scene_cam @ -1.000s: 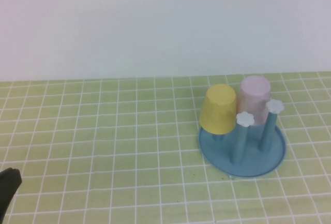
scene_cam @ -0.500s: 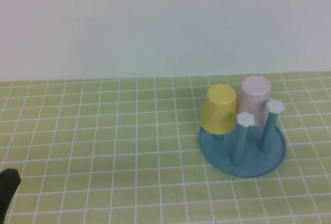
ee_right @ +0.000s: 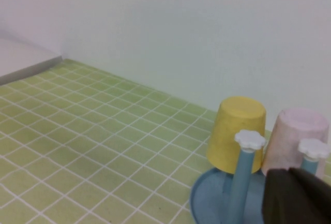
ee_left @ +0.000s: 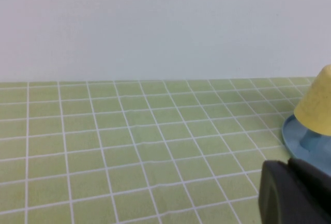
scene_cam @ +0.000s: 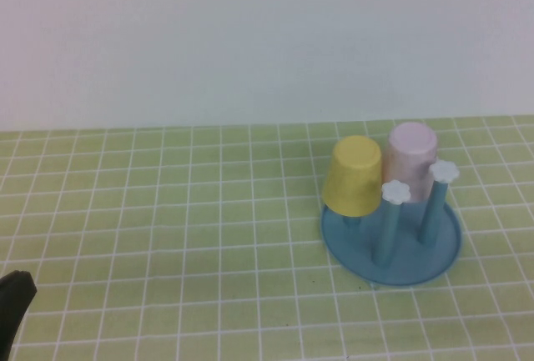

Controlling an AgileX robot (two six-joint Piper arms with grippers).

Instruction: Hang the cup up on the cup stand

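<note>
On the cup stand [scene_cam: 392, 248], far right of the left hand [scene_cam: 12, 303], the cup [scene_cam: 410, 159] sits inverted over a peg beside one yellow cup [scene_cam: 353, 175]. Two knobbed pegs stand bare. Both hands pressed together, empty. Only its wrist view shows the right hand [ee_right: 297, 198], just beside the stand, above the green-tiled counter [scene_cam: 167, 211].

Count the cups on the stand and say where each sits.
2. The yellow cup is upside down on a far-left peg of the cup stand; the pink cup is upside down on the far-right peg. None seem hidden.
</note>
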